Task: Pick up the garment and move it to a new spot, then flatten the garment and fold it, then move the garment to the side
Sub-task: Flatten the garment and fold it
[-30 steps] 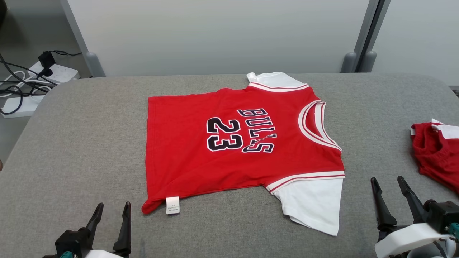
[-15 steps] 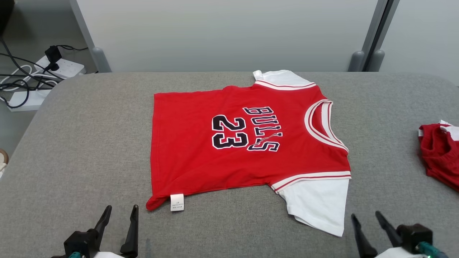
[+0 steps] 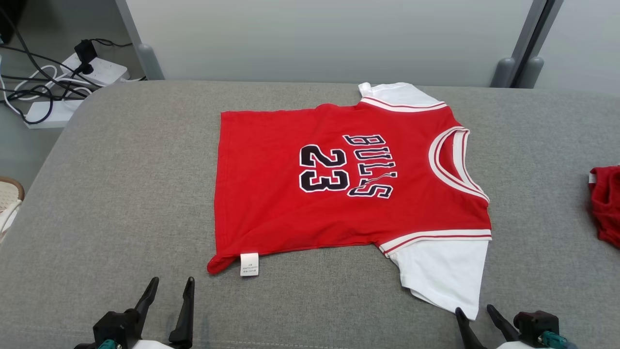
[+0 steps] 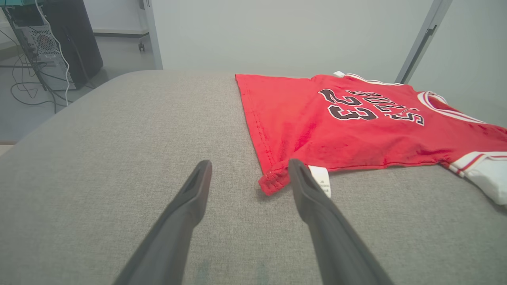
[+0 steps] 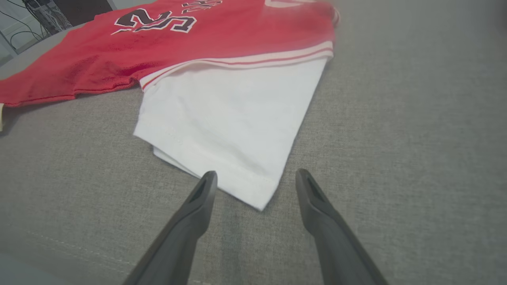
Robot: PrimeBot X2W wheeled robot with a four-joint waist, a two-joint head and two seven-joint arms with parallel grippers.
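Observation:
The garment [image 3: 315, 198] is a red jersey with white sleeves and "BULLS 23" print, lying flat on the grey padded table [image 3: 121, 194], neck to the right. My left gripper [image 3: 170, 286] stands open near the front edge, just left of the hem's near corner [image 4: 273, 182] and its white label [image 4: 321, 180]. My right gripper [image 3: 477, 312] is open too, right at the near white sleeve's corner [image 5: 257, 198], which lies between its fingertips in the right wrist view. Neither gripper holds anything.
Another red garment [image 3: 605, 203] lies bunched at the table's right edge. Power strips and cables [image 3: 63, 82] sit on the floor at the back left. A grey partition wall [image 3: 329, 39] stands behind the table.
The head camera has turned left, shifting the whole picture rightward. My right gripper has dropped lower in view and come in toward the near sleeve's corner. The jersey lies as before.

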